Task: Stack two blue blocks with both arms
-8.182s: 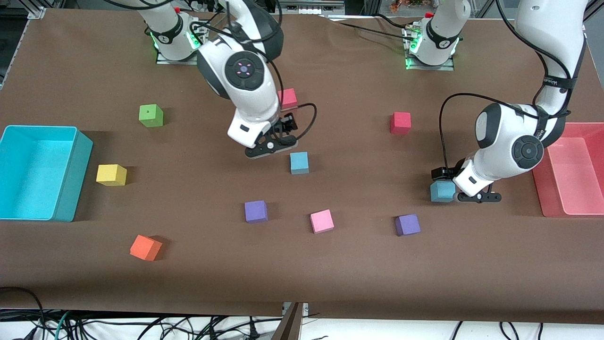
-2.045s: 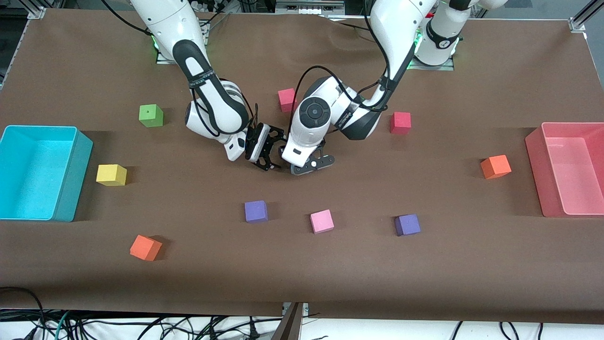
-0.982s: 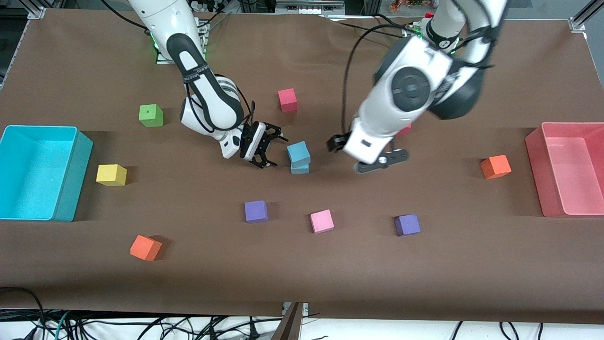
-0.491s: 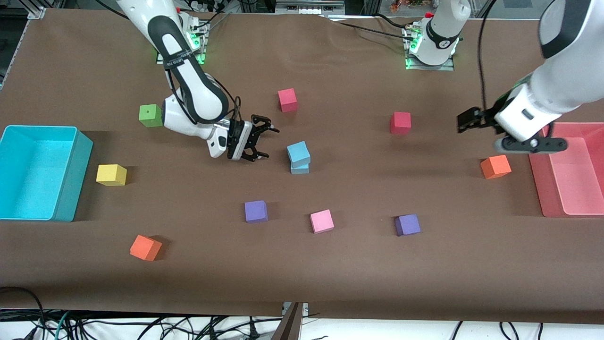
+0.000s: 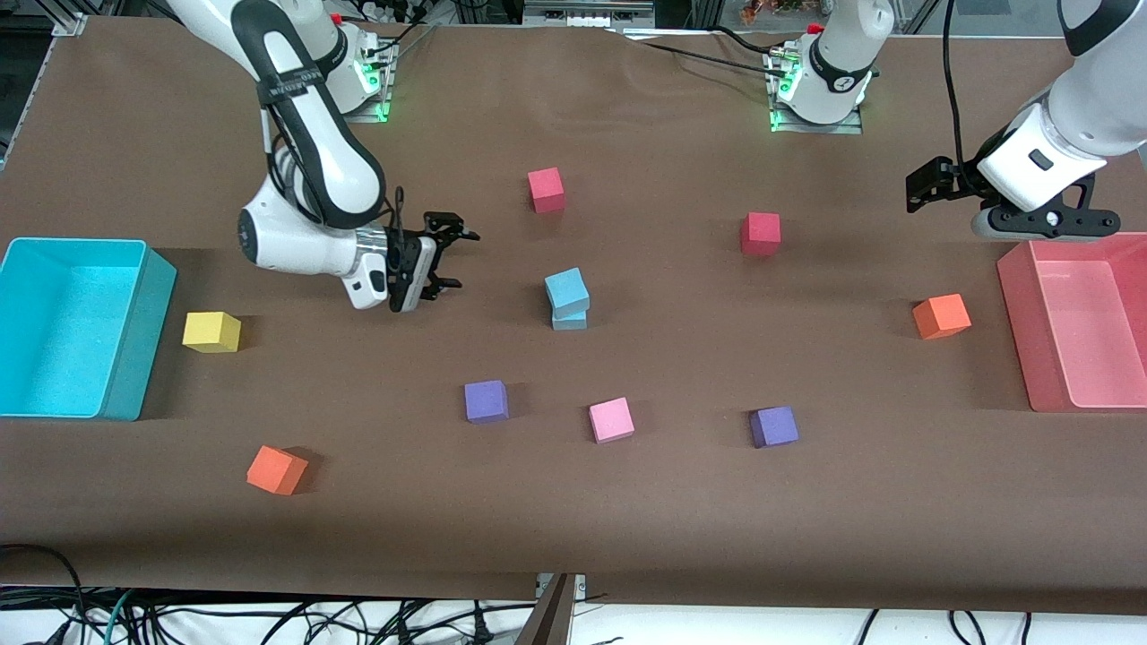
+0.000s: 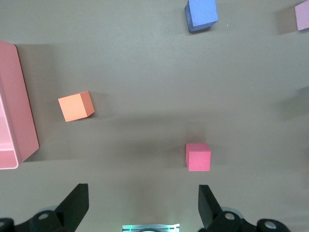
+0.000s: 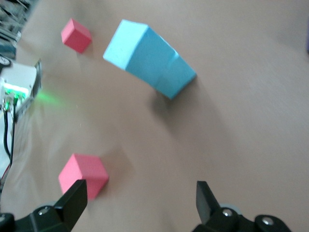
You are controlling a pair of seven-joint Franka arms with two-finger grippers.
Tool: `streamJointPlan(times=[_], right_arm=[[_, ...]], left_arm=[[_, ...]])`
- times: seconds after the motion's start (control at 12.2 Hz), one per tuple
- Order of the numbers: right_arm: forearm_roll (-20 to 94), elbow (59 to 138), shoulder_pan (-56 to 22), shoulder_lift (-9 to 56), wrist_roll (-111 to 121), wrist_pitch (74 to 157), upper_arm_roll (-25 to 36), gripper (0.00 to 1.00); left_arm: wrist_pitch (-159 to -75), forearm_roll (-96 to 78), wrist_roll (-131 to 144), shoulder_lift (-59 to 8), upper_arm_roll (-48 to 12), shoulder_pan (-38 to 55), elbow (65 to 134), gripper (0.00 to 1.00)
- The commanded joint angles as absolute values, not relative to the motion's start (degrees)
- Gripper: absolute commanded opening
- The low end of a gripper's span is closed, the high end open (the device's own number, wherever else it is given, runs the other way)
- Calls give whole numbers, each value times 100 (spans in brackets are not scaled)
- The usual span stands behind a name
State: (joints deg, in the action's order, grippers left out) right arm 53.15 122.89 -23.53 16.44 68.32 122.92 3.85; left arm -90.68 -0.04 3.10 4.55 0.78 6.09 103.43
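Two light blue blocks stand stacked mid-table, the upper blue block [image 5: 566,288] slightly twisted on the lower blue block [image 5: 570,320]. In the right wrist view the upper block [image 7: 131,46] and lower block [image 7: 176,77] lean together as one stack. My right gripper [image 5: 461,260] is open and empty, above the table beside the stack, toward the right arm's end; its fingers [image 7: 75,198] frame bare table. My left gripper [image 5: 1044,224] hangs open and empty near the pink bin [image 5: 1017,331], its fingers [image 6: 208,205] spread wide over bare table.
A cyan bin [image 5: 72,242] stands at the right arm's end. Loose cubes lie about: yellow [image 5: 211,331], two orange [image 5: 276,469] [image 5: 941,315], two purple [image 5: 487,400] [image 5: 774,426], pink [image 5: 611,419], two red [image 5: 547,190] [image 5: 760,233].
The left arm swung away from the stack to the pink bin's end. The right gripper drew back from the stack toward the cyan bin. The stack stayed put.
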Motion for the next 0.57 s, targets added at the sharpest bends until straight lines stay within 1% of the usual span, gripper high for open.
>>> streamJointPlan(times=[0.0,0.16,0.33,0.49], right_arm=[[4337,12288,-2101,1170,6014,11945,404,100],[3546,11982,-2021,1064,5321,11376,631,100],[2397,11298,-2004,1028,4391,10621,834,100],[1297,10585,-1952,1020,3301,10057,853,100]], left_arm=[[-9228,141,193,650,0,545,10591,100],[-9211,141,193,659,0,545,10582,100],[-9176,141,246,703,-9,554,10573,100],[-9123,236,308,738,9,632,10521,100]])
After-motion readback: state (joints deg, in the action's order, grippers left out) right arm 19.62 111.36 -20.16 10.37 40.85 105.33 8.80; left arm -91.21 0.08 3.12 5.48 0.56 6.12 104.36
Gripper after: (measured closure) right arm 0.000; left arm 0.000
